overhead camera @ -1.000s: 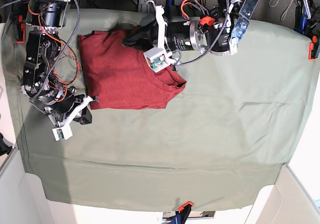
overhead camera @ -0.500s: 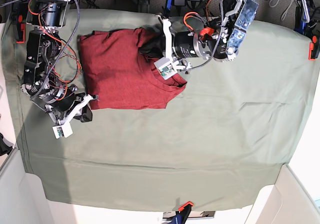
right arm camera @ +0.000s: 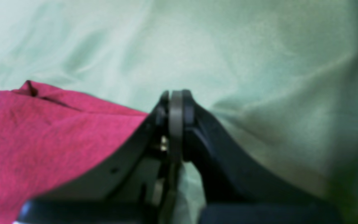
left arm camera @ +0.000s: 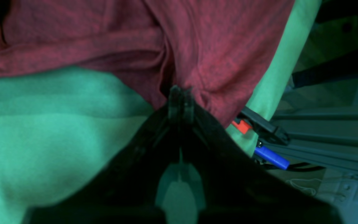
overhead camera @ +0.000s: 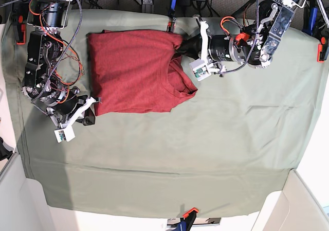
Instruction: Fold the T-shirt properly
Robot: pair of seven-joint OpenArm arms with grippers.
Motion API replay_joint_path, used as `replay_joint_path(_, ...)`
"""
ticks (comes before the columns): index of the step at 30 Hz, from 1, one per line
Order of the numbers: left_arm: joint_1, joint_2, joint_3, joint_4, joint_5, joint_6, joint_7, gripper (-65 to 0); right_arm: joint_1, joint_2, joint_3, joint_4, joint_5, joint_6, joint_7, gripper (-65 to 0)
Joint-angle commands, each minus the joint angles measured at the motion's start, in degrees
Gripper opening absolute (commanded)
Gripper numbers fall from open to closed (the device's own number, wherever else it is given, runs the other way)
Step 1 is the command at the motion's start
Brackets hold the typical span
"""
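the t-shirt [overhead camera: 128, 71] gathers at the left fingers [left arm camera: 174, 104], which we see clamped on its cloth at an upper corner in the base view. our right fingers [right arm camera: 186, 107] are together beside its lower corner on the other side; we see no fabric securely between them. just out from our left grip, the knit bunches into soft creases, so we judge it light, limp and easy to drag, neither fragile nor slippery. we would take hold of a doubled edge near each corner, since a single layer could slip out or peel away from the rest. farther out, we see plain dark red fabric, smooth across the middle, with a rumpled flap at one side. it lies partly folded on the pale green sheet [overhead camera: 154, 164], toward the arms' side of the surface.
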Motion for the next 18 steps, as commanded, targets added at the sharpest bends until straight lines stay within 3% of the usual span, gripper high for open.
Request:
replay_joint_path(1,-0.5,-0.5,-0.6,0.9,-1.2,0.3,0.1,-65.0,1.3,0.3,0.1,1.0,0.9,0.4,1.1,-65.0)
replay_joint_path(7,-0.4,-0.5,-5.3,9.0,-16.1,0.3,7.2,-65.0,1.2,0.3,0.1,1.0,0.9,0.4,1.1,-65.0)
replay_joint_path(11,0.2,-0.5,-4.2,11.2,-15.3,0.3,9.7,-65.0,1.2,0.3,0.1,1.0,0.9,0.4,1.0,-65.0)
replay_joint_path(18,3.6,-0.6,-3.7,9.9,-5.6,0.3,9.2,-65.0,1.3,0.8,0.1,1.0,1.2,0.4,0.8,-65.0)
